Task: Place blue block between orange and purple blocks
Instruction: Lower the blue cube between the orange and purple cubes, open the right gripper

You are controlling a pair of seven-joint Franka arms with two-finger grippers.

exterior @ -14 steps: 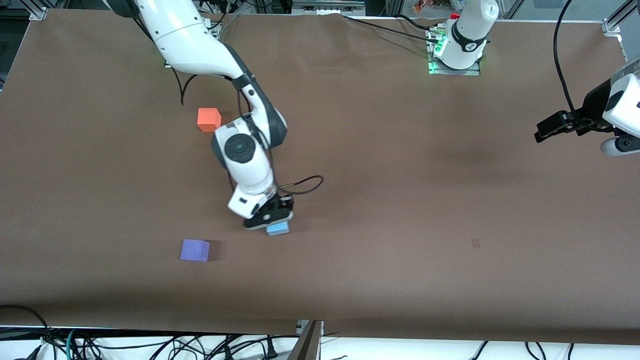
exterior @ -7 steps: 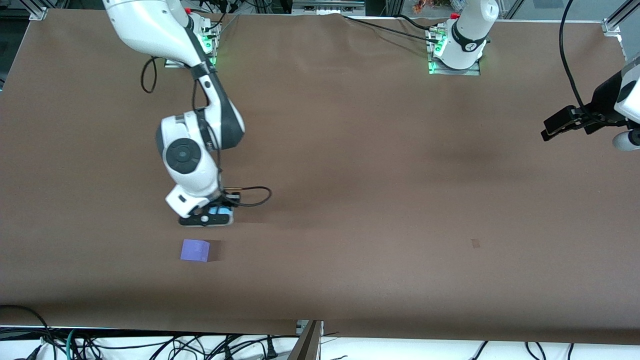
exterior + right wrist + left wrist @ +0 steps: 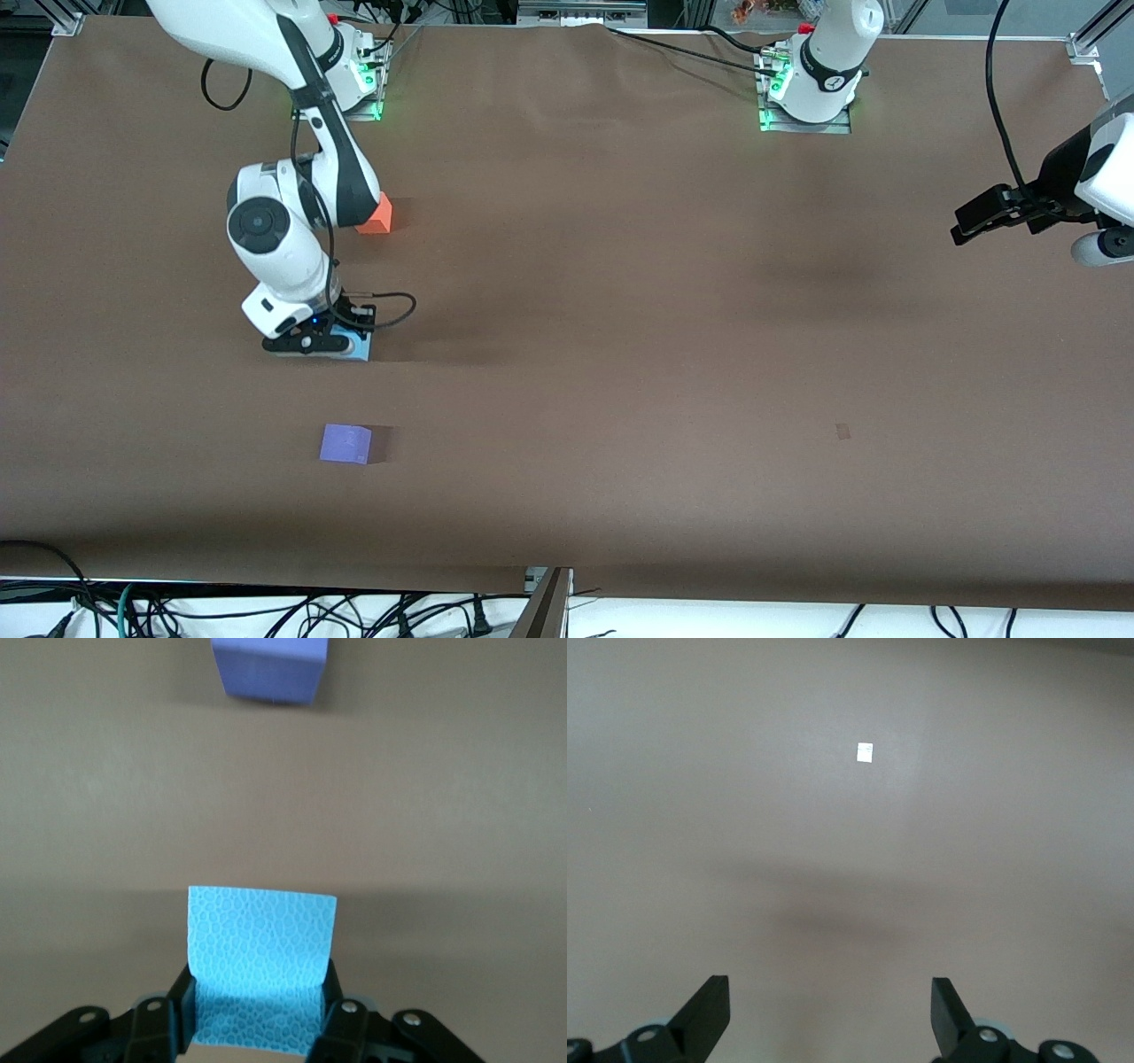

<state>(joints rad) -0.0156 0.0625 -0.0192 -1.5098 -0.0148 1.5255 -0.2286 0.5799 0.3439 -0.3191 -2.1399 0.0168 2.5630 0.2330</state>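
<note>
From the front, the right gripper (image 3: 316,344) pinches the blue block (image 3: 355,347) between its fingers, low over the desk (image 3: 620,354), with the orange block (image 3: 377,215) up-desk of them and the purple block (image 3: 345,443) nearer the camera. The left gripper (image 3: 973,223) waits at its own end.

In the left wrist view its fingers (image 3: 709,1014) stand spread over bare desk.

In the right wrist view the blue block (image 3: 261,970) sits clamped, the purple block (image 3: 270,669) ahead of the fingers. The fingers appear about on the line joining the two cubes, so releasing here would likely leave the block roughly in line.
</note>
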